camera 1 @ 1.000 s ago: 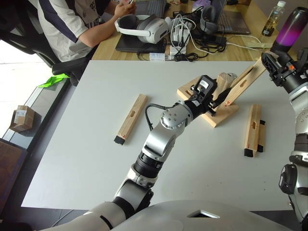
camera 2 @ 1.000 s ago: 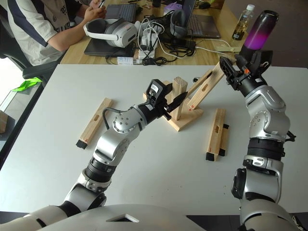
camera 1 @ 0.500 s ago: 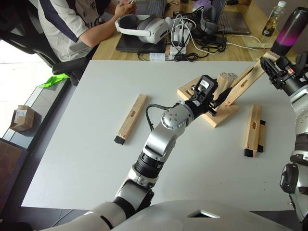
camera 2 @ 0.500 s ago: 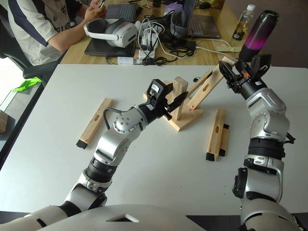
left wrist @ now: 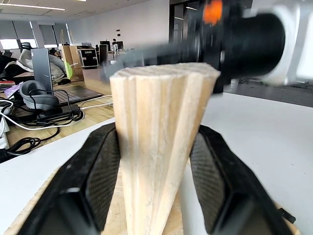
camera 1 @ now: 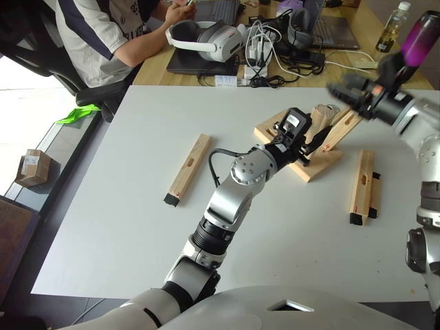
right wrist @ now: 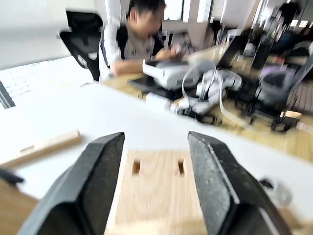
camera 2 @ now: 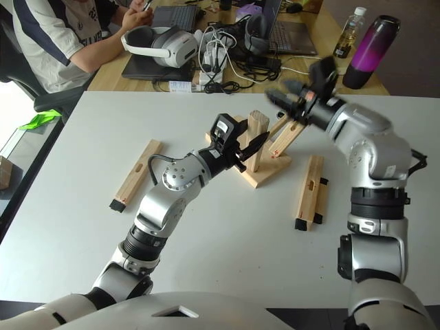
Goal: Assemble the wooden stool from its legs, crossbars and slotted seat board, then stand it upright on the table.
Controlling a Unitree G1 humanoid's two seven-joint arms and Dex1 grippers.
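Observation:
The slotted seat board (camera 1: 320, 165) lies flat on the white table (camera 1: 137, 227). One wooden leg (camera 1: 317, 117) stands upright in it, and my left gripper (camera 1: 311, 142) is shut on that leg; its black pads (left wrist: 100, 181) press both sides of the wood. A second leg (camera 1: 340, 128) leans slanted from the board toward the far right. My right gripper (camera 1: 346, 91) hovers open and blurred above that leaning leg; between its fingers (right wrist: 100, 176) I see the board's two slots (right wrist: 157, 167). Nothing is in it.
A loose leg (camera 1: 187, 168) lies at the table's left. Two more wooden pieces (camera 1: 361, 184) lie side by side at the right. Behind the table a wooden desk (camera 1: 155, 69) holds headphones (camera 1: 201, 36), cables, laptops and a purple bottle (camera 1: 419, 33).
My right gripper has swung left from the leaning leg's far upper end to above the board. The left gripper and upright leg have not moved.

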